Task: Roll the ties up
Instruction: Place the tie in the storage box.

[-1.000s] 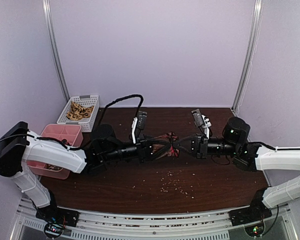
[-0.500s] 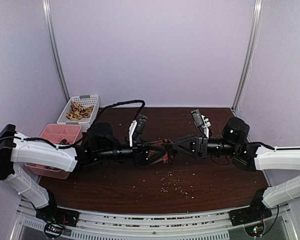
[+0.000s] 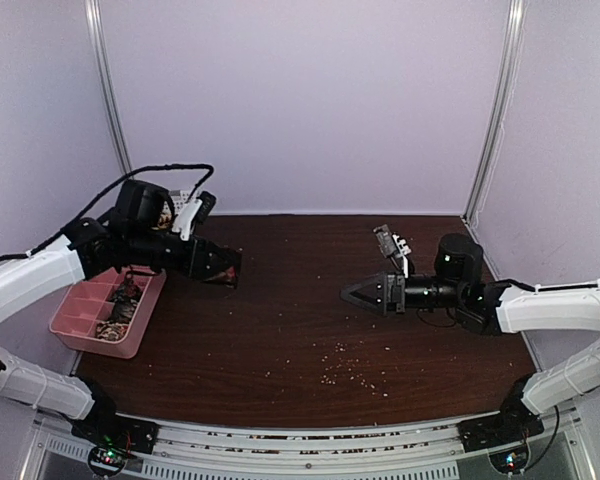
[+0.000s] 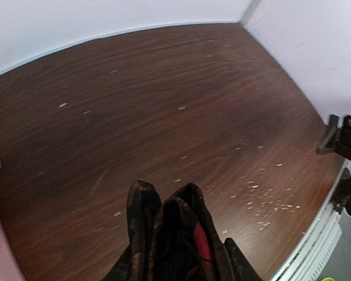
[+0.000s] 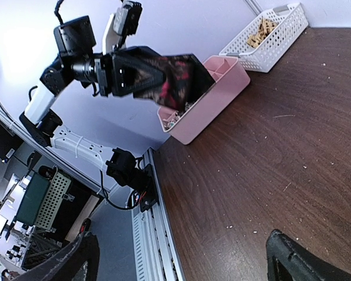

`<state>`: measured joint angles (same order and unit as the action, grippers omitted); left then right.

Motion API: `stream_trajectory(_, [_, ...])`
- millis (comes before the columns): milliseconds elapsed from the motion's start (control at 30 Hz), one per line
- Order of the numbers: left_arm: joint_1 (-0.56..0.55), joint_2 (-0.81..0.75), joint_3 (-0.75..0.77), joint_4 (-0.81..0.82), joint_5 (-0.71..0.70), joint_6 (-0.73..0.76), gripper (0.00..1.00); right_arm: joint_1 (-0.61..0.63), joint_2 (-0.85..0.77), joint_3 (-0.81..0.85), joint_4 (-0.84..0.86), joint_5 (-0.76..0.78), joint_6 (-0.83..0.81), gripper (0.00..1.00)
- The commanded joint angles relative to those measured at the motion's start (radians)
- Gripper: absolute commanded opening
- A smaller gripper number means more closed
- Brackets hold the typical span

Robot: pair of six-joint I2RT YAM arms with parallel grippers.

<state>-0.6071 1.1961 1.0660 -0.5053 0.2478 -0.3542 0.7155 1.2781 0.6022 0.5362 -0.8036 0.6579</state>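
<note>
**Three cameras, one worktop**

The top camera sits high behind the arm bases [image 3: 115, 432], well off, and looks down and forward over the whole worktop [image 3: 280, 340] to the back wall [image 3: 300, 100]. The left wrist camera rides just behind the left pincer [image 3: 223, 268], raised over the wood, and faces down and across toward the right edge; the tie [image 4: 175, 234] fills its bottom, close up. The right wrist camera sits raised over the wood and faces left, its own fingers [image 5: 298, 263] at the bottom corners. With the top view it shares the left pincer, tray [image 5: 207, 108] and basket [image 5: 275, 35]; crumbs [image 4: 269, 205] show in the top and left wrist views.
</note>
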Motion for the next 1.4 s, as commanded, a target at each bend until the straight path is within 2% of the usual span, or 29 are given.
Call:
stream_trajectory(0, [0.179, -0.022, 0.14, -0.442, -0.095, 0.123, 0.0, -0.004, 0.049, 0.051, -0.044, -0.049, -0.032, 1.0])
stream_trajectory(100, [0.286, 0.009, 0.219, -0.586, -0.219, 0.174, 0.0, -0.004, 0.07, 0.049, -0.002, -0.064, -0.007, 1.0])
stream_trajectory(200, [0.392, 0.043, 0.274, -0.656, -0.282, 0.232, 0.0, -0.004, 0.084, 0.03, 0.104, -0.068, 0.055, 0.99])
stream_trajectory(300, [0.503, 0.072, 0.319, -0.651, -0.211, 0.282, 0.0, -0.004, 0.092, 0.01, 0.162, -0.07, 0.086, 1.0])
stream_trajectory(400, [0.564, 0.138, 0.379, -0.66, -0.178, 0.318, 0.0, -0.004, 0.096, 0.001, 0.179, -0.078, 0.095, 1.0])
stream_trajectory(567, [0.595, 0.25, 0.415, -0.621, -0.148, 0.37, 0.0, -0.004, 0.099, -0.035, 0.252, -0.081, 0.14, 1.0])
stream_trajectory(933, [0.688, 0.529, 0.634, -0.64, -0.034, 0.444, 0.0, -0.004, 0.075, -0.077, 0.235, -0.069, 0.123, 0.99])
stream_trajectory(1133, [0.708, 0.612, 0.631, -0.646, 0.01, 0.465, 0.0, -0.004, 0.086, -0.075, 0.234, -0.068, 0.121, 1.0])
stream_trajectory(1367, [0.708, 0.67, 0.587, -0.62, -0.005, 0.469, 0.0, -0.004, 0.123, -0.073, 0.256, -0.073, 0.134, 1.0])
